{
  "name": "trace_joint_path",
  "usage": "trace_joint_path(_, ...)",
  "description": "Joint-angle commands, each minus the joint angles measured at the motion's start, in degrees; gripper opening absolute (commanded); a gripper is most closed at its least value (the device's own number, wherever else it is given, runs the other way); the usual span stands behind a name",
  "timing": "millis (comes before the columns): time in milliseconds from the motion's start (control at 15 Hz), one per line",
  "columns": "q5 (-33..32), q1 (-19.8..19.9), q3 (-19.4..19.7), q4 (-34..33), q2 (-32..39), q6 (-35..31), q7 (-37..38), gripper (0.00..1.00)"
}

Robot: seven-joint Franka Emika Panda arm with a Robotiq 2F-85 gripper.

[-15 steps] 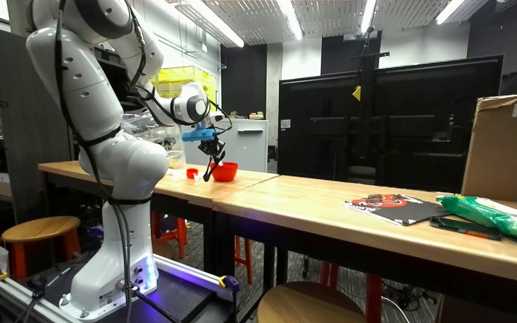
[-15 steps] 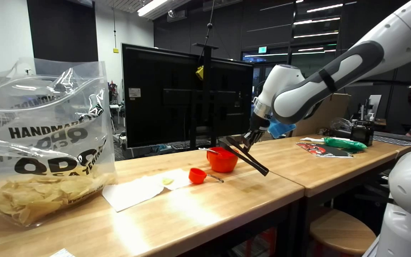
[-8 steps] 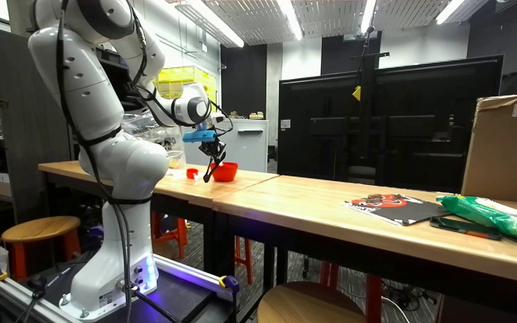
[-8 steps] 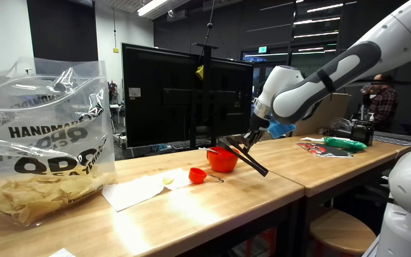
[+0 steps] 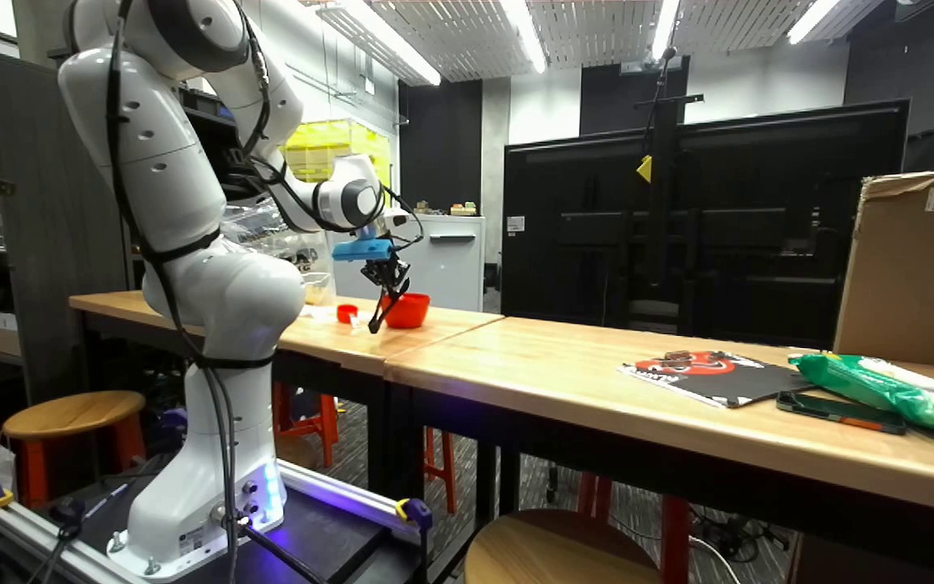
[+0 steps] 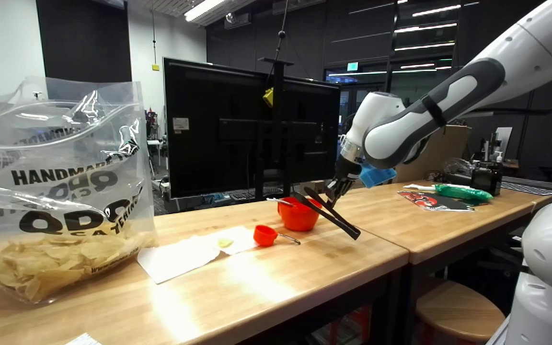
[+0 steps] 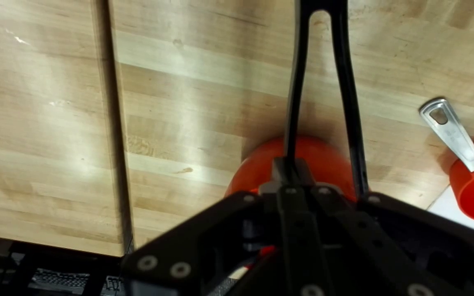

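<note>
L to R in an exterior view, you've got the chip bag point(image 6: 79, 201), white paper point(image 6: 178, 261), red cup point(image 6: 264, 237) & red bowl point(image 6: 299, 219), all in the same spots as a sec ago. Next, your black tongs-like tool point(image 6: 343, 225) hangs tilted, joined end low, overlapping the bowl's R edge in view; can't tell re contact. Your gripper point(image 7: 290, 174) pinches 1 leg of it, & w/ the arm point(image 6: 463, 93) sits a touch lower vs. earlier. Far R, the bkgd person from ½ sec ago is now out of view.
</note>
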State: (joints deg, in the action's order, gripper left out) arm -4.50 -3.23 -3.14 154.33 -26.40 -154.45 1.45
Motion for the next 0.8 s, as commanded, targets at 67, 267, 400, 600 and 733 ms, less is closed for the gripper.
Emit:
trace_joint_path(67, 1.49, -0.49, 0.81, -0.33, 0.74, -2.09, -1.48, 0.37)
trace_joint_path(267, 1.45, -0.45, 0.91, -0.27, 0.58, -2.17, -1.48, 0.56)
trace_joint_path(400, 1.45, -0.44, 0.97, -0.21, 0.51, -2.26, -1.49, 0.7)
trace_joint_path(600, 1.4, -0.4, 0.94, -0.17, 0.36, -2.16, -1.42, 0.9)
trace_joint_path(733, 1.1, -0.11, 0.8, -0.06, 0.13, -1.83, -1.24, 0.99)
